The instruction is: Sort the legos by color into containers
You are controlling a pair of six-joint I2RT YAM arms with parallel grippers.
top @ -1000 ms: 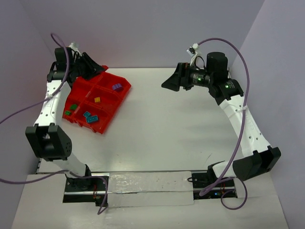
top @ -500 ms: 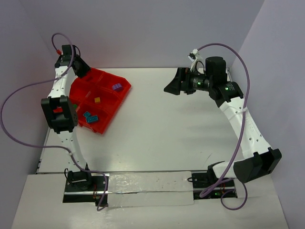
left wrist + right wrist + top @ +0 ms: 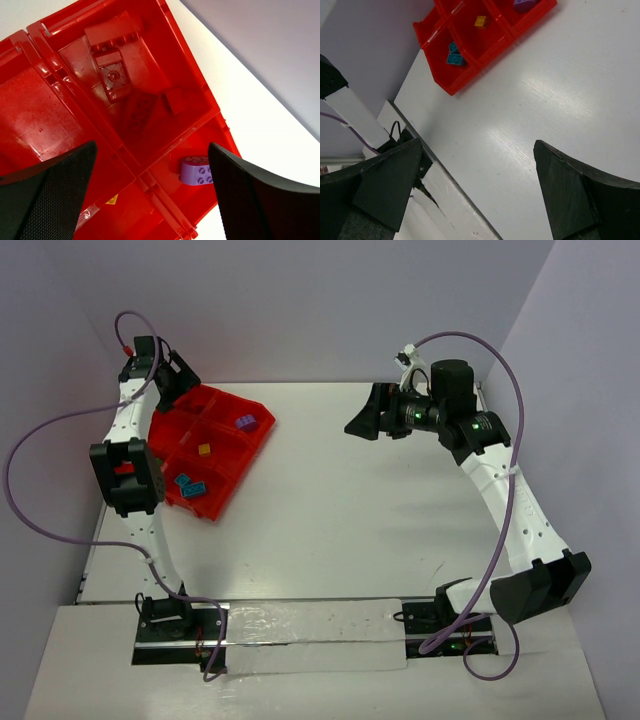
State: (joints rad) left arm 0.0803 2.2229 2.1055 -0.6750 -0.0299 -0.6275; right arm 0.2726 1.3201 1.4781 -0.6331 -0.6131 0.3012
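On the table (image 3: 340, 510), the red tray (image 3: 245, 455) sits at the far left, straight beneath the left tool (image 3: 151, 147), whose jaws stand spread and empty. The right tool (image 3: 478, 144), likewise spread and empty, hangs well apart to the right, so the left one is nearer. Below the left tool one compartment holds red bricks (image 3: 114, 80); neighbouring ones hold a purple brick (image 3: 196, 170), a yellow brick (image 3: 204, 450) and cyan bricks (image 3: 188, 483).
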